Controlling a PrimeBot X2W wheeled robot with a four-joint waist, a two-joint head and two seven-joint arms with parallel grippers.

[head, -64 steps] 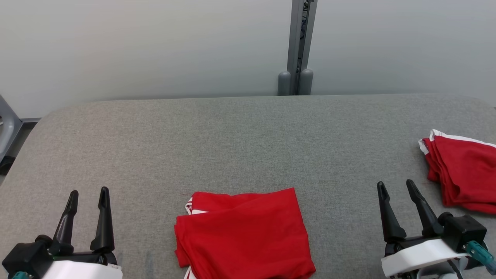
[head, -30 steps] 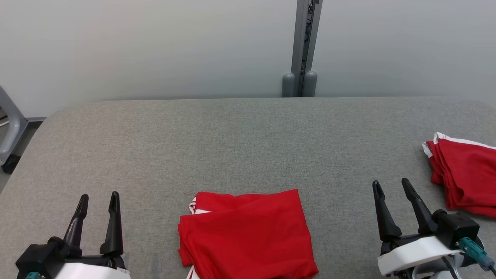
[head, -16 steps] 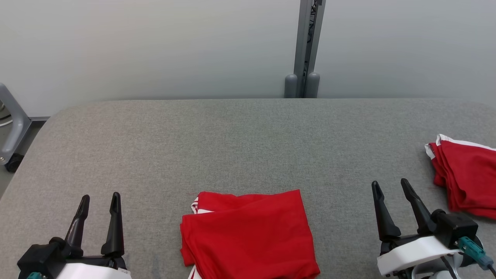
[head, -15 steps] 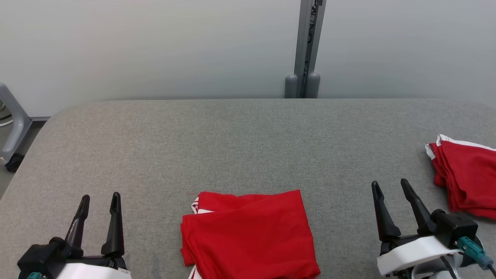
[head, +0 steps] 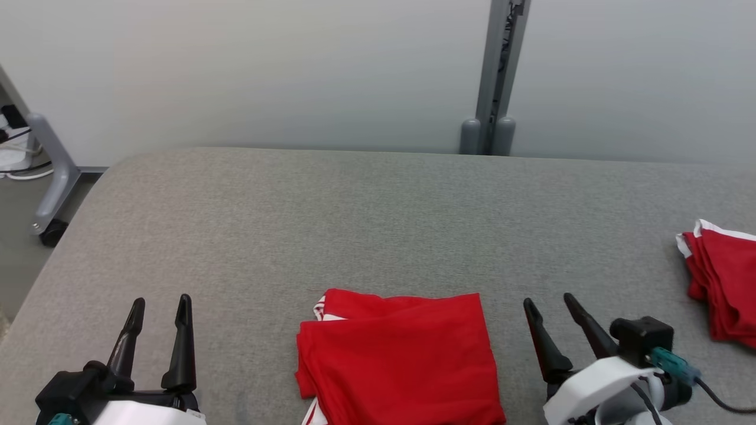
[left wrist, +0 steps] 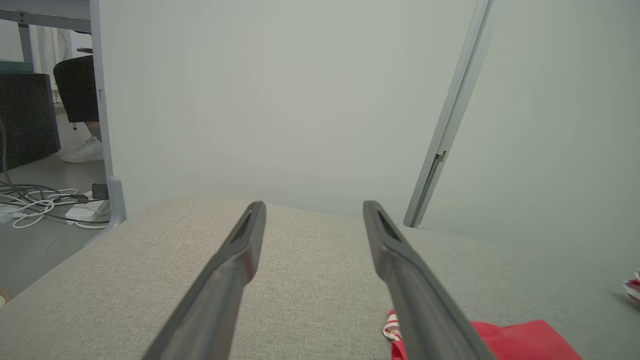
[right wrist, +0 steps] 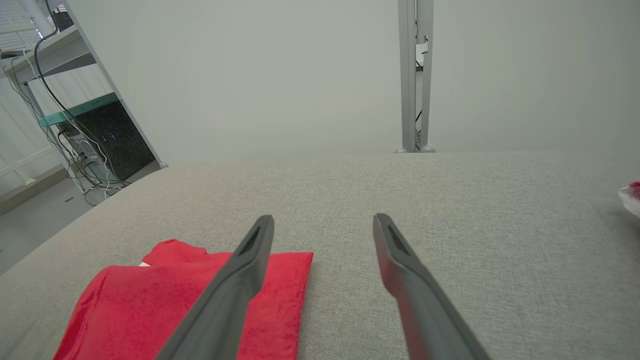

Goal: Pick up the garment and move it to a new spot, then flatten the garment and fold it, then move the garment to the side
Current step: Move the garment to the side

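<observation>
Left gripper (head: 162, 299): spread wide, nothing btwn fingers, low over near-left part of grey table (head: 354, 224), pointing away from robot. Right gripper (head: 548, 298): likewise wide apart & empty, at near right, tilted a bit leftward, just beside right edge of garment (head: 401, 354), not touching it. Garment: red w/ white trim, folded to a rough rectangle, flat on table at near edge, approx centre, btwn the two grippers, closer to the right one. White stripes peeking out at its far-left corner. Other red cloth (head: 720, 283), folded, white-edged, at far right of table, well apart from garment. Beyond table: pale wall panels w/ grey post (head: 499, 71). Off table's left end: grey frame leg (head: 50, 171) w/ caster, cables (left wrist: 35, 205) on floor.
</observation>
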